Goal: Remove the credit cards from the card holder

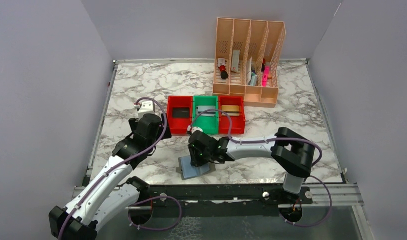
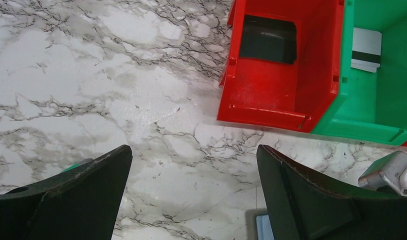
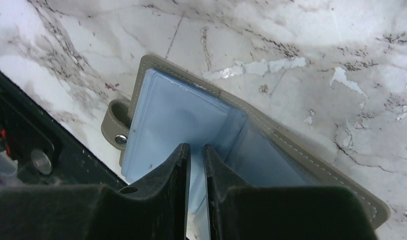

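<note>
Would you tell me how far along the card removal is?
A black card, a silver card and a gold card already lie in the bins. The right gripper is nearly shut over the open holder; whether any card is left inside is unclear. The left gripper hangs open.

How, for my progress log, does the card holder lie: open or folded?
Open: the card holder lies spread on the table, both blue panels facing up, strap unsnapped.
</note>
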Tool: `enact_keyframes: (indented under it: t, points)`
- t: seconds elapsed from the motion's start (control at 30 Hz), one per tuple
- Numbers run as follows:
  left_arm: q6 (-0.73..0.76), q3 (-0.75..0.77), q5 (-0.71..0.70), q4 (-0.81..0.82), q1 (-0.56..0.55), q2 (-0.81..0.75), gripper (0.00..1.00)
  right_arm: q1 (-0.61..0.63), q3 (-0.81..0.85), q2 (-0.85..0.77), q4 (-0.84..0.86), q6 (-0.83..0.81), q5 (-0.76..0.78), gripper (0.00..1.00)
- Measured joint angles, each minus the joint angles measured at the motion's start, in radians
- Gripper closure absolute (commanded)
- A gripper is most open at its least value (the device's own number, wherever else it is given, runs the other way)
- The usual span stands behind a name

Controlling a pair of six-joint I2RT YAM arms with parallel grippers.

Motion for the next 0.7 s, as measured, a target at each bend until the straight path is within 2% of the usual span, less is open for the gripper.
enact_keyframes:
  t: [0.27,0.57,0.7]
  points:
    - [0.0,0.0,0.002,0.0,0.0,0.014,0.01,0.069,0.058,0.032,-0.068,0.036,0.192,0.78]
    - [0.0,0.0,0.007,0.001,0.0,0.017,0.01,0.077,-0.022,-0.035,-0.085,0.206,0.37,0.73]
    - [0.003,0.0,0.027,0.001,0.0,0.035,0.01,0.066,-0.048,-0.067,-0.102,0.225,0.394,0.69]
